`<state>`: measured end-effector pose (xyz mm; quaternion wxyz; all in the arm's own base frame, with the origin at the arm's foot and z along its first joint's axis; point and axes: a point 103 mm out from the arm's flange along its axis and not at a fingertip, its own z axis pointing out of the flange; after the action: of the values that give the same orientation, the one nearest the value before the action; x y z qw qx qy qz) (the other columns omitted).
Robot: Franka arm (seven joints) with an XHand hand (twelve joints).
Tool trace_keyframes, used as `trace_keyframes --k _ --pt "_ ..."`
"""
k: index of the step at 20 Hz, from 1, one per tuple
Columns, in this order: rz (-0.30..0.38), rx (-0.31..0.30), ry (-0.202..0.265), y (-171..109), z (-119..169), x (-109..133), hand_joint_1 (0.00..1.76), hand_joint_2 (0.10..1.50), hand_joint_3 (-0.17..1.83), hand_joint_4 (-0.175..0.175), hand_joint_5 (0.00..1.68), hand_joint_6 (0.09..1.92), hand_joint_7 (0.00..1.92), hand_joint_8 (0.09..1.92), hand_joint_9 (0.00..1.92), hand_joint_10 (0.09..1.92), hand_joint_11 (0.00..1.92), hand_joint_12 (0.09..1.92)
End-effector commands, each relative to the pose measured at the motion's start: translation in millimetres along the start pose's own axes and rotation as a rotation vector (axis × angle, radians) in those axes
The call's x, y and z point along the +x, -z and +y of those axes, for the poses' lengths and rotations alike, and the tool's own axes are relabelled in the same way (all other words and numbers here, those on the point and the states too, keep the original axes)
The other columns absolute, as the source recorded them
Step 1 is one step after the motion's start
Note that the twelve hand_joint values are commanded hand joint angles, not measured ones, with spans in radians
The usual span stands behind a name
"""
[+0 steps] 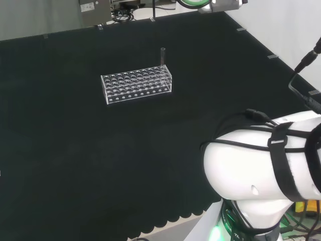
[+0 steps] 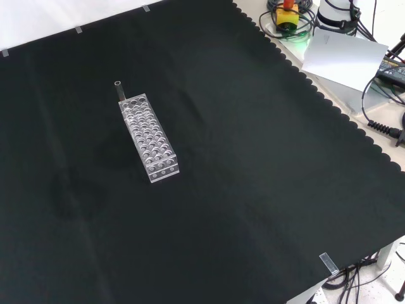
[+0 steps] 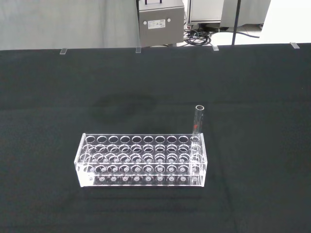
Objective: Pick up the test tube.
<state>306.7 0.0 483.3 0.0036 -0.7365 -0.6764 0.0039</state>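
A clear test tube stands upright in a corner hole of a clear plastic rack with several rows of holes. In the head view the tube is at the rack's far right corner. In the front view the test tube rises from the far end of the rack. The wrist view faces the rack from a distance, with the test tube sticking up above its rim. The other holes look empty.
The arm's white links stand at the lower right of the head view. Beyond the cloth's scalloped edge in the front view lie cables, a sheet of paper and a yellow and red button box.
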Motion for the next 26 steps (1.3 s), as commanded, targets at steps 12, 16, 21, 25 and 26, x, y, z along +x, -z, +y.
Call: trace_keyframes --k 12,16,21,25,26 --pt "-0.014 0.055 0.017 -10 39 -1 0.51 0.86 0.34 -0.092 0.02 0.09 0.00 0.45 0.00 0.49 0.00 1.20" --pt "-0.025 0.093 0.007 -22 68 -8 0.53 0.87 0.31 -0.094 0.05 0.09 0.00 0.59 0.00 0.58 0.00 1.27" --pt "-0.019 0.135 -0.004 -44 102 -16 0.58 0.88 0.30 -0.107 0.13 0.09 0.00 0.80 0.00 0.76 0.00 1.39" --pt "-0.016 0.169 -0.011 -64 125 -22 0.60 0.88 0.30 -0.115 0.17 0.09 0.03 0.86 0.00 0.86 0.00 1.45" --pt "-0.015 0.182 -0.011 -70 132 -24 0.61 0.88 0.30 -0.117 0.18 0.09 0.05 0.87 0.00 0.89 0.00 1.46"
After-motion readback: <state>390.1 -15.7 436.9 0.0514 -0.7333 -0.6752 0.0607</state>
